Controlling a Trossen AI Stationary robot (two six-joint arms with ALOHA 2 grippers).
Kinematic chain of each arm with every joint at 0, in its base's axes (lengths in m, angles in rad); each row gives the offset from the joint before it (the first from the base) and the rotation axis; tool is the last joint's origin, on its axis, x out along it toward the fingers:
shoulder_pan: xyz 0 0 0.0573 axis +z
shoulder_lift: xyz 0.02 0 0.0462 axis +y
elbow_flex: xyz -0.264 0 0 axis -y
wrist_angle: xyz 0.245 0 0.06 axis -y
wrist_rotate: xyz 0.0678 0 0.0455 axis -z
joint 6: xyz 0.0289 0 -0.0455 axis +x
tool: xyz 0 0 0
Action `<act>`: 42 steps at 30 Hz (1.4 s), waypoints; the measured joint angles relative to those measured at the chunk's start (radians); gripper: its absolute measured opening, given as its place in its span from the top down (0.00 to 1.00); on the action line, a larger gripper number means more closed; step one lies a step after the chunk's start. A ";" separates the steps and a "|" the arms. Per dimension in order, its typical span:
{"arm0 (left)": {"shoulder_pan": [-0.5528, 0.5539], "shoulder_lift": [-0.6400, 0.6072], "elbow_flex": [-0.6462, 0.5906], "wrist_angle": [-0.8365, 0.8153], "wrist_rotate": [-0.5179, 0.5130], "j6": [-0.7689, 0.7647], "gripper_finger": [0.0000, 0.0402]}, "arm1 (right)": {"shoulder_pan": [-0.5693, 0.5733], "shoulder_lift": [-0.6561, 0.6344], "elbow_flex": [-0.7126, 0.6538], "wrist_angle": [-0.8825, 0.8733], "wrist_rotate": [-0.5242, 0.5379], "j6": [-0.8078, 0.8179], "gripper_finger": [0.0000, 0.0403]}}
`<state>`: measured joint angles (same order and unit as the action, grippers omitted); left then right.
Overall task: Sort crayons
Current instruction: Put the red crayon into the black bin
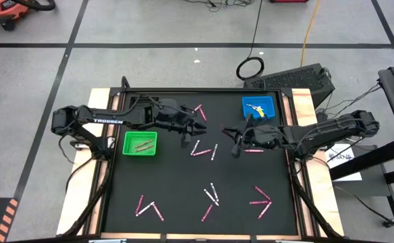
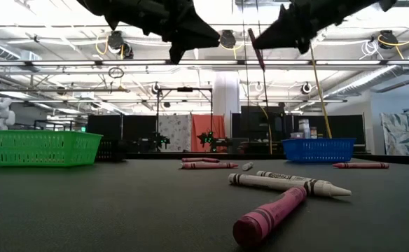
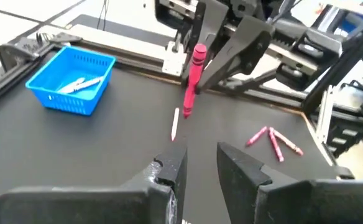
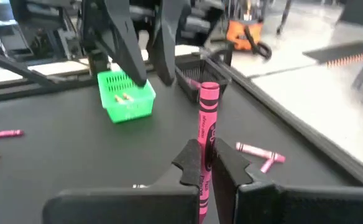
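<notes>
Several pink and white crayons lie flat on the black table: a cluster at the middle (image 1: pixel 202 151) and more near the front edge (image 1: pixel 212 196), among them a pink one (image 2: pixel 267 213) and a white one (image 2: pixel 288 183). My right gripper (image 1: pixel 238 143) hovers over the table's middle right, shut on a pink crayon (image 4: pixel 207 118). My left gripper (image 3: pixel 200 171) stands open and empty above the middle left (image 1: pixel 187 128), facing the right gripper. A green basket (image 1: pixel 140 143) on the left and a blue basket (image 1: pixel 258 106) at the far right each hold crayons. My right gripper pinches the pink crayon about its middle (image 4: pixel 202 149) between its two fingers, which lie across it. The fingers come nearly level from the table's right. The crayon stands roughly upright, its flat end (image 3: pixel 199 50) above the fingers and its lower end (image 3: pixel 187 112) below, clear of the table.
A raised dark frame (image 1: pixel 204 90) borders the table, with wooden strips outside it. Loose crayons lie below both grippers. The two grippers hover close together, well above the tabletop. The stretch of mat between the middle cluster and the front crayons is bare.
</notes>
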<state>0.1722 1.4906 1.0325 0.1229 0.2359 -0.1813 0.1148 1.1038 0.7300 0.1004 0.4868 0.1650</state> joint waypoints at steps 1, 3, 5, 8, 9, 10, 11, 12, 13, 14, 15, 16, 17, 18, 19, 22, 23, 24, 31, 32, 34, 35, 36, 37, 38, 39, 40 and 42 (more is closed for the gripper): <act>0.002 0.000 0.000 0.007 0.000 -0.005 0.77 | -0.009 0.000 0.000 0.021 -0.020 -0.020 1.00; 0.005 0.000 0.000 0.015 0.000 -0.020 0.77 | -0.024 0.000 0.000 0.071 -0.059 -0.051 1.00; 0.006 0.000 0.000 0.042 -0.001 -0.031 0.77 | -0.039 0.006 0.000 0.128 -0.088 -0.078 1.00; 0.006 0.000 0.000 0.085 -0.001 -0.049 0.77 | -0.055 0.030 0.000 0.200 -0.100 -0.122 1.00; 0.006 0.000 0.000 0.096 -0.001 -0.049 0.77 | -0.059 0.041 0.000 0.224 -0.100 -0.133 1.00; 0.006 0.000 0.000 0.106 -0.001 -0.049 0.77 | -0.063 0.051 0.000 0.244 -0.100 -0.140 1.00; 0.006 0.000 0.000 0.115 -0.001 -0.049 0.77 | -0.066 0.058 0.000 0.254 -0.104 -0.142 1.00; 0.006 0.000 0.000 0.118 -0.001 -0.049 0.77 | -0.070 0.063 0.000 0.262 -0.122 -0.144 1.00; 0.006 0.000 0.000 0.118 -0.001 -0.049 0.77 | -0.073 0.070 0.000 0.278 -0.146 -0.144 1.00; 0.006 0.000 0.000 0.118 -0.002 -0.049 0.77 | -0.077 0.076 0.000 0.297 -0.166 -0.144 1.00; 0.007 0.000 0.000 0.120 -0.002 -0.049 0.77 | -0.079 0.081 0.000 0.309 -0.178 -0.144 1.00; 0.007 0.000 0.000 0.127 -0.002 -0.049 0.77 | -0.079 0.086 0.000 0.320 -0.178 -0.144 1.00; 0.007 0.000 0.000 0.135 -0.002 -0.049 0.77 | -0.080 0.090 0.000 0.334 -0.179 -0.146 1.00; 0.007 0.000 0.000 0.138 -0.002 -0.049 0.77 | -0.081 0.093 0.000 0.339 -0.179 -0.148 1.00; 0.007 0.000 0.000 0.142 -0.003 -0.049 0.77 | -0.083 0.096 0.000 0.343 -0.179 -0.148 1.00; 0.007 0.000 0.000 0.164 -0.004 -0.049 0.77 | -0.084 0.107 0.000 0.350 -0.179 -0.148 1.00; 0.007 0.000 0.000 0.172 -0.004 -0.049 0.77 | -0.084 0.110 0.000 0.351 -0.179 -0.148 1.00; 0.007 0.000 0.000 0.176 -0.004 -0.049 0.77 | -0.084 0.115 0.000 0.360 -0.179 -0.148 1.00; 0.007 0.000 0.001 0.195 -0.004 -0.050 0.77 | -0.091 0.122 0.000 0.391 -0.182 -0.151 1.00; 0.008 0.000 0.001 0.195 -0.004 -0.050 0.77 | -0.092 0.122 0.000 0.396 -0.182 -0.151 1.00; 0.008 0.005 0.001 0.212 -0.004 -0.050 0.77 | -0.095 0.122 0.000 0.412 -0.203 -0.151 1.00; 0.008 0.009 0.001 0.222 -0.005 -0.050 0.77 | -0.097 0.124 0.000 0.420 -0.206 -0.151 1.00; 0.009 0.012 0.001 0.221 -0.004 -0.050 0.77 | -0.098 0.130 0.000 0.428 -0.205 -0.149 1.00; 0.010 0.013 0.001 0.218 -0.004 -0.050 0.77 | -0.101 0.134 0.000 0.427 -0.205 -0.148 1.00; 0.011 0.013 0.001 0.219 -0.005 -0.050 0.77 | -0.102 0.137 0.000 0.427 -0.206 -0.148 1.00; 0.011 0.017 0.001 0.222 -0.005 -0.050 0.77 | -0.102 0.142 0.000 0.430 -0.208 -0.148 1.00; 0.011 0.023 0.001 0.234 -0.005 -0.050 0.77 | -0.102 0.147 0.000 0.439 -0.208 -0.148 1.00; 0.011 0.029 0.001 0.239 -0.003 -0.050 0.77 | -0.102 0.159 -0.001 0.455 -0.209 -0.149 1.00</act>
<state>0.1837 1.5192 1.0336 0.3623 0.2331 -0.2310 0.0124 1.2624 0.7293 0.5551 0.2777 0.0157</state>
